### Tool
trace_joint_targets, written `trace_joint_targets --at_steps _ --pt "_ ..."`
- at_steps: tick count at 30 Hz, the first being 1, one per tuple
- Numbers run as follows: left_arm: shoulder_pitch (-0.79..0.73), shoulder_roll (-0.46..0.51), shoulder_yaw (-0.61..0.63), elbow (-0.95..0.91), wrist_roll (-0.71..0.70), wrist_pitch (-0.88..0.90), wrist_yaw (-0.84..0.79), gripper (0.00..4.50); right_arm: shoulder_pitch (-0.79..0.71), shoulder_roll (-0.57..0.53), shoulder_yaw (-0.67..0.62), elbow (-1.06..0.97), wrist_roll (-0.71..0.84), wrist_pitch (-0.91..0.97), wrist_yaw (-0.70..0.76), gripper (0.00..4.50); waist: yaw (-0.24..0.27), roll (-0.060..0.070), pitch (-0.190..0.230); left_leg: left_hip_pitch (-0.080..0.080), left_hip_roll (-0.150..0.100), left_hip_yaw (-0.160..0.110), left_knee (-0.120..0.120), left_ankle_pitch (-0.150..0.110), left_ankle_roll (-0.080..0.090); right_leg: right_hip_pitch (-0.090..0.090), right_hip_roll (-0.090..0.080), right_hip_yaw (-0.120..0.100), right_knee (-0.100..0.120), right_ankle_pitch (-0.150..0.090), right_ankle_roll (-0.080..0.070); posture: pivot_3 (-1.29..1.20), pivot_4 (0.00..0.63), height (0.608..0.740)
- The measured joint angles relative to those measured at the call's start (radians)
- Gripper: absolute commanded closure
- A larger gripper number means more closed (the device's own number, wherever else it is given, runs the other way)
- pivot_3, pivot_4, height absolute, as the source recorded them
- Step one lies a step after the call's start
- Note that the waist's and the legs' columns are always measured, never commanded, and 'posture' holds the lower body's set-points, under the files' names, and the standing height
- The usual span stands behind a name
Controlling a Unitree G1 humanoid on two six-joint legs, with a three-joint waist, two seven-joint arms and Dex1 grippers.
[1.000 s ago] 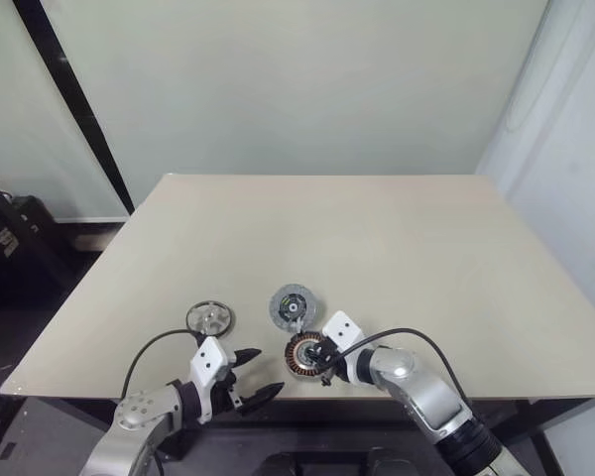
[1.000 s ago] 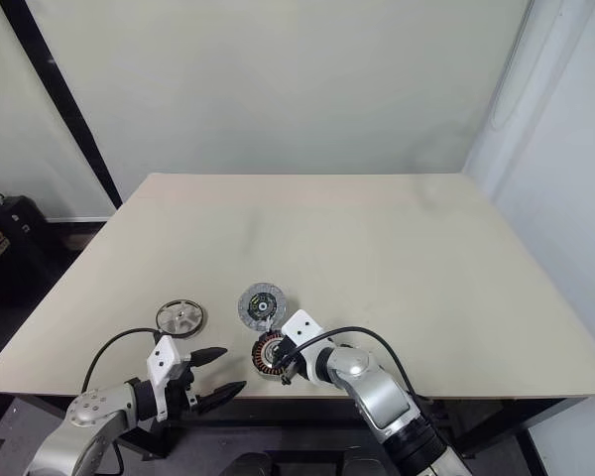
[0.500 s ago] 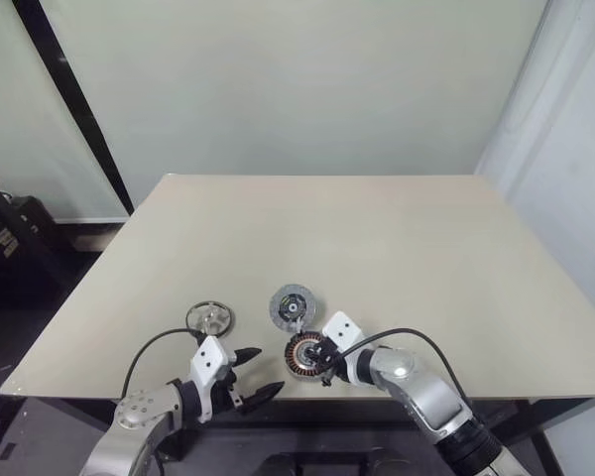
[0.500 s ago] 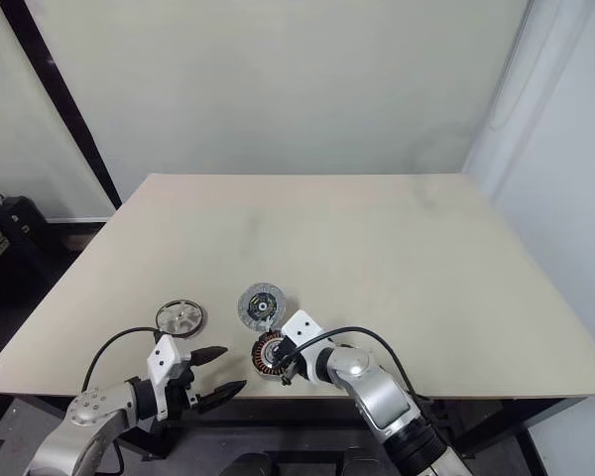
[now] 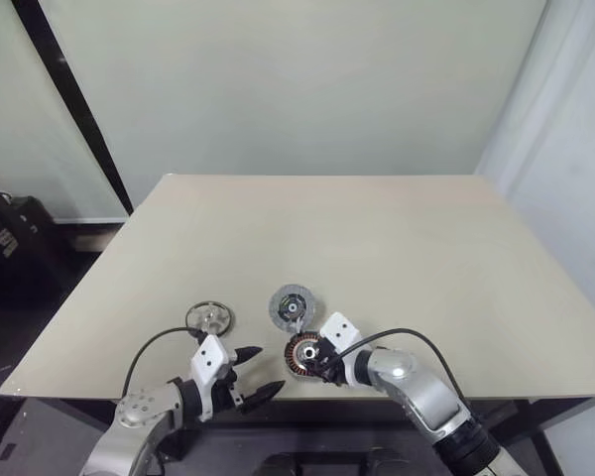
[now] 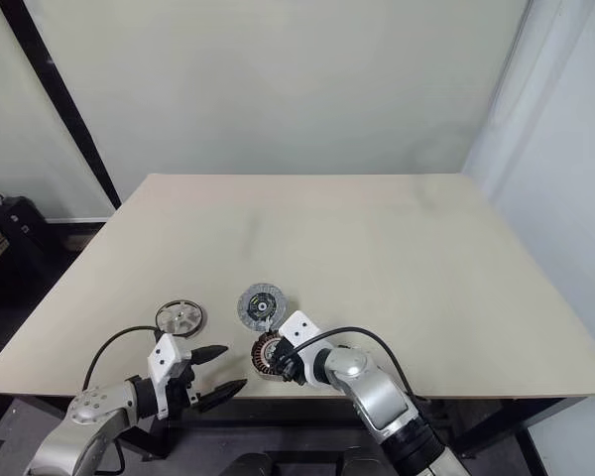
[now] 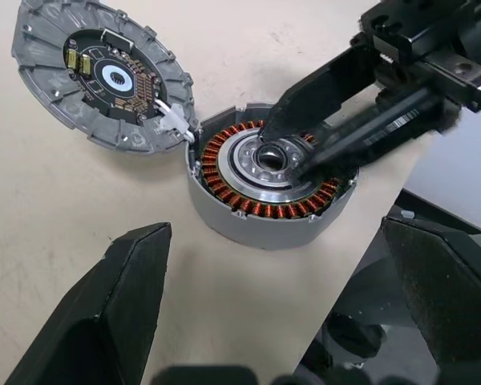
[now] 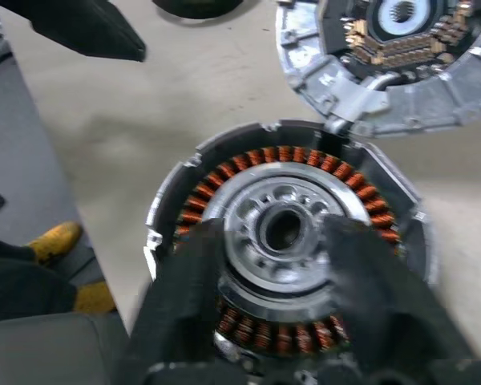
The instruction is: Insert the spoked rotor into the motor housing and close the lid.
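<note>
one motor housing (image 7: 266, 196) (copper coil ring, silvery hub); right tool (image 7: 301, 148) parted, empty.

Grey housing (image 7: 266, 210) with a ring of copper-orange windings round a silvery, hole-dotted centre; grey ribbed lid (image 7: 104, 74) bearing a dark face with gold contacts and a white hub; silvery rotor (image 5: 209, 318); beige table (image 5: 377, 248); black fingers (image 7: 104, 313) on both hands.
</note>
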Motion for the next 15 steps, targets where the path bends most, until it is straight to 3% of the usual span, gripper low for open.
trace_joint_targets --at_steps 4,9,12,15 --pt "-0.001 -0.001 -0.002 0.003 0.001 0.0 0.0 0.0 0.006 0.006 0.009 -0.013 0.001 0.009 0.007 0.04 0.0 0.0 0.0 0.0 0.0 0.0 0.001 0.0 0.0 0.0 0.0 0.0 0.0 0.0 0.0 0.0 0.0 0.74" --pt "-0.001 -0.001 -0.003 0.004 0.001 -0.003 -0.003 0.0 0.009 0.004 -0.005 -0.04 0.003 0.039 0.001 0.04 0.0 0.0 0.0 -0.001 0.0 0.0 0.002 0.0 0.0 0.0 0.0 0.0 0.0 0.0 0.0 0.0 0.0 0.74" --pt "-0.001 -0.001 -0.003 0.004 0.001 -0.005 -0.004 0.0 0.008 0.004 -0.017 -0.062 0.004 0.049 -0.001 0.65 -0.001 0.0 0.0 -0.001 0.0 0.0 0.001 0.0 0.0 -0.001 0.0 0.0 0.0 0.0 0.0 0.0 0.0 0.74" --pt "-0.001 -0.001 -0.003 0.004 0.001 -0.005 -0.004 0.0 0.005 0.003 -0.017 -0.072 0.002 0.053 -0.003 1.69 0.0 0.0 0.0 -0.001 0.0 0.0 0.0 0.0 0.0 -0.001 0.0 0.0 0.0 0.0 0.0 0.0 0.0 0.74"
